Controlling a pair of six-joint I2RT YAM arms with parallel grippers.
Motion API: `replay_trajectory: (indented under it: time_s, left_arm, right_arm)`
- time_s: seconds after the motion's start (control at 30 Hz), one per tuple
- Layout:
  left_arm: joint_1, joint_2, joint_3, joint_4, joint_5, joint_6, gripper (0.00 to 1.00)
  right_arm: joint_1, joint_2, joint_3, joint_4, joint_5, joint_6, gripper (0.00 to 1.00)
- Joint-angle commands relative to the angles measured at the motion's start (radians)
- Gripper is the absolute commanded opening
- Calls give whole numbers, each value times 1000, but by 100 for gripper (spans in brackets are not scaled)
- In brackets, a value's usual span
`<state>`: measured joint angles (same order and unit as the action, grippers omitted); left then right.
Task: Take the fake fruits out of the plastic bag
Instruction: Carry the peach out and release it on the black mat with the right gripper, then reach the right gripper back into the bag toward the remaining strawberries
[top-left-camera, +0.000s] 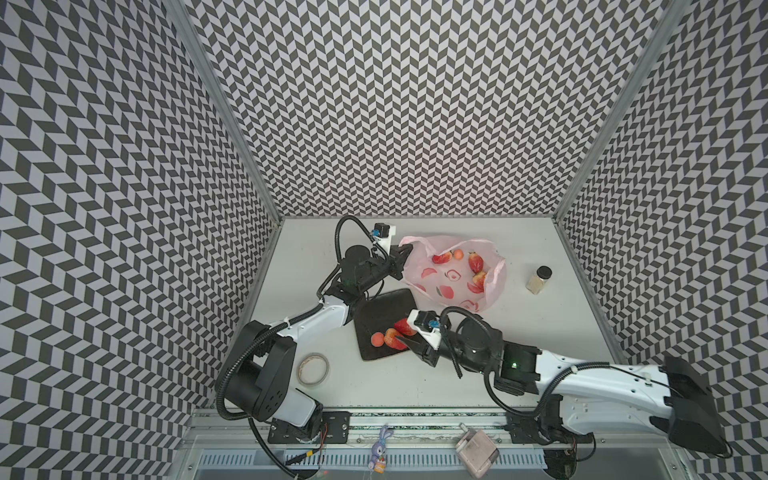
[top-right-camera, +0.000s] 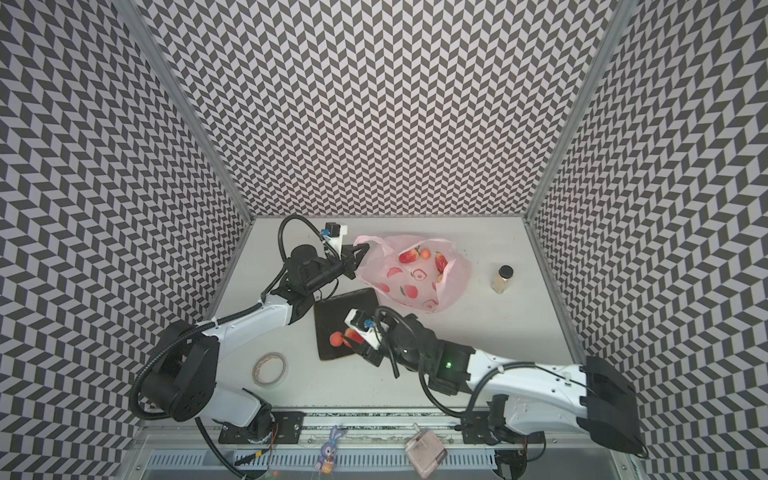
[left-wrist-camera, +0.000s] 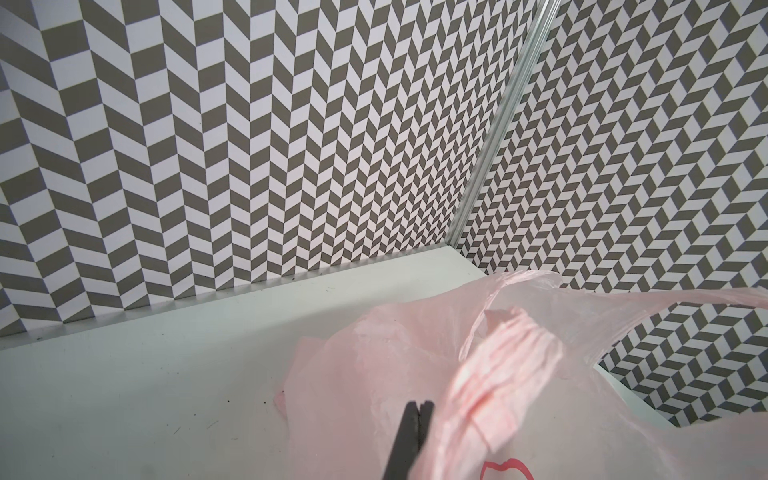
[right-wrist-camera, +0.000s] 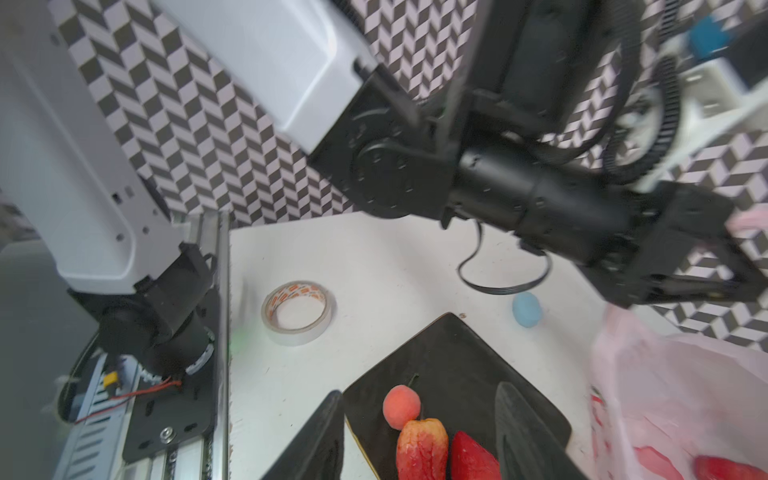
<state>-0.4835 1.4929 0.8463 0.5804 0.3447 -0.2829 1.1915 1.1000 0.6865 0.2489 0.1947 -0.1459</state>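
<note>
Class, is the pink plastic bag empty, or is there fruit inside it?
Not empty. In a top view, strawberries and a small orange ball lie inside the plastic bag, visible through its open mouth.

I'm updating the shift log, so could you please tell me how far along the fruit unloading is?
Done: two strawberries and one peach ball lie on the dark plate. In hand: the left end effector is shut on the edge of the plastic bag, and the right end effector hangs open over the plate. Left: at least three strawberries and one orange ball show inside the bag.
</note>
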Motion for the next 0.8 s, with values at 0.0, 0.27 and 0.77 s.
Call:
replay_trajectory:
  time_s: [0.0,0.27,0.77]
  left_arm:
    - [-3,-22,-16,42,19,-10,0]
    - [-69,-92,-95,66,-35,-41,0]
    - [-246,-119,-115,81,-84,-38,0]
  right_arm:
    - [-54,-24,33,-72,203,161,55]
    - [-306,222,261,-423,276,558,42]
    - [-654,457,208,-435,198,832,50]
